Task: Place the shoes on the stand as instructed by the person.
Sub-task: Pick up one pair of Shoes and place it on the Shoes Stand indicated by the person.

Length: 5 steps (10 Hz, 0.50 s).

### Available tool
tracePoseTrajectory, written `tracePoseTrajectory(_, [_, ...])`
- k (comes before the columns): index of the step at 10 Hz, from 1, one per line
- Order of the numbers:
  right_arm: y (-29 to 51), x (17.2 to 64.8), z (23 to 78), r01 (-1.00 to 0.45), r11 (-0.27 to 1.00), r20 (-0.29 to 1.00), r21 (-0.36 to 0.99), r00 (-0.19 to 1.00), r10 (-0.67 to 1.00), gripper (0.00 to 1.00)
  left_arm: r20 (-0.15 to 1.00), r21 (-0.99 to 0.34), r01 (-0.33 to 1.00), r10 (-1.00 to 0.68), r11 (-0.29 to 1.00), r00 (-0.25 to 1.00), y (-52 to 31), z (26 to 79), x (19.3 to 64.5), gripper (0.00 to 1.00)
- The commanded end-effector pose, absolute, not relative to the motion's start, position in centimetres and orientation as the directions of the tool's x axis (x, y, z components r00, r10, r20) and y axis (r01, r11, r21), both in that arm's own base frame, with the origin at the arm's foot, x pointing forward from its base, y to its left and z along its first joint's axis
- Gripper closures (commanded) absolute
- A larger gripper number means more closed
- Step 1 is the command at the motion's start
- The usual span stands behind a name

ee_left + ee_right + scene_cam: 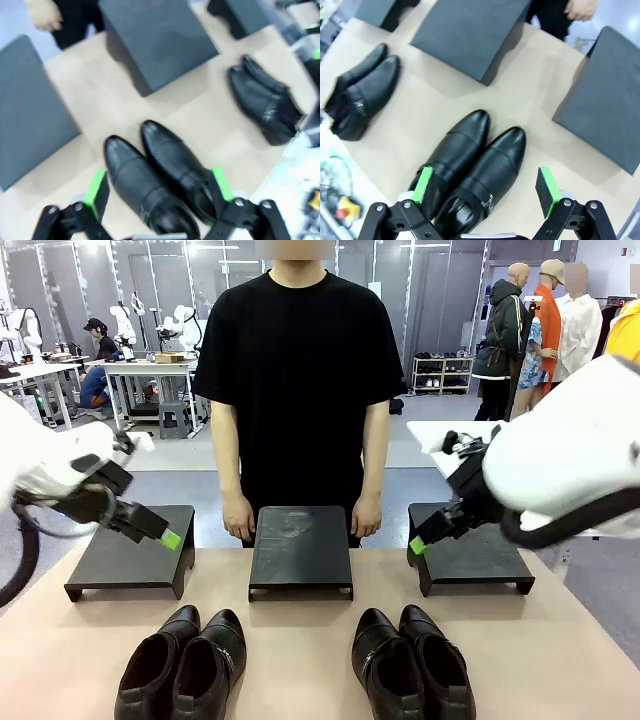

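Note:
Two pairs of glossy black shoes stand near the table's front edge, the left pair [185, 660] and the right pair [412, 660]. Behind them three low black stands sit in a row: left [130, 562], middle [300, 545], right [480, 558]. The person [298, 370] stands behind the middle stand with both hands hanging at the table's far edge. My left gripper [165, 535] hovers open and empty over the left pair; its wrist view looks down on the left pair [150, 180]. My right gripper [420, 542] hangs open and empty above the right pair [470, 165].
Bare tan tabletop [300, 640] lies between the two pairs and around the stands. Off the table's near edge in the right wrist view sits a yellow box with a red button [345, 210]. Other tables and people are far behind.

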State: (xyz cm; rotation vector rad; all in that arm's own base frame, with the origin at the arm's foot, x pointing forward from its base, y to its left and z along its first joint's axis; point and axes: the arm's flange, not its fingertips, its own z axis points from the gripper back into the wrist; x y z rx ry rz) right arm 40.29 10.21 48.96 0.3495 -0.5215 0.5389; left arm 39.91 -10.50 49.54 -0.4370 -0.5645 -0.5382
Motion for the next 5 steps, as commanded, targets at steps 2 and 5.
tracePoseTrajectory(2, [1.8, 40.7, 50.2, -0.592, 0.624, 0.506, 0.51, 0.793, 0.339, 0.0, 0.607, -0.533, 0.611, -0.238, 0.585, 0.758, -2.0, 51.1, 39.5, 0.0])
tracePoseTrajectory(5, [-7.4, 38.9, 49.2, -0.538, 0.484, 0.54, 0.69, 0.828, 0.151, 0.0, 0.624, -0.649, 0.519, -0.002, 0.556, 0.782, 6.2, 50.3, 37.0, 0.0])
